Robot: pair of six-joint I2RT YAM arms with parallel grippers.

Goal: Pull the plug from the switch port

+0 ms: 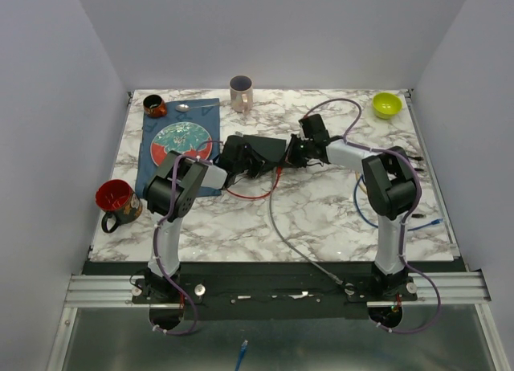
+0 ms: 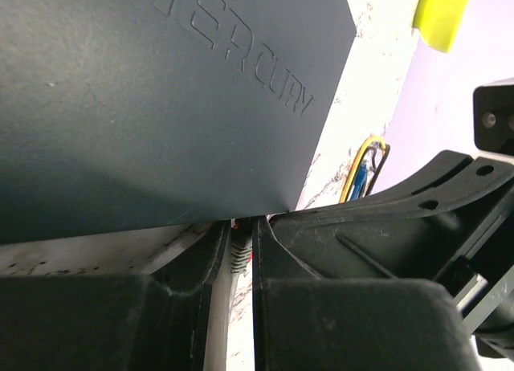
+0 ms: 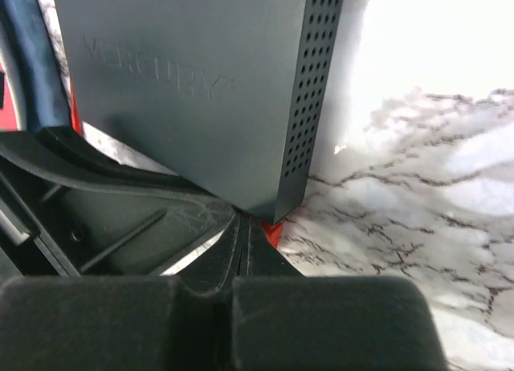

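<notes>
The flat matte-black rectangular switch (image 1: 267,149) is near the middle of the white marbled surface (image 1: 321,218), btw both arms. The left tool (image 2: 239,244) is almost closed and pinches what looks like a small grey-white plug (image 2: 238,257) at the switch edge. The right tool (image 3: 241,236) has its fingers pressed together w/ nothing between, just at the switch's perforated corner.

Risk: the switch is not clamped, so a pull prob. drags the whole box along. The thin grip may also slip off the plug if its latch resists.

Containers: the lime-green bowl (image 1: 386,104) looks empty. For the red mug (image 1: 115,197), beige mug (image 1: 240,92) and dark brown cup (image 1: 154,106), contents are not possible to tell.
</notes>
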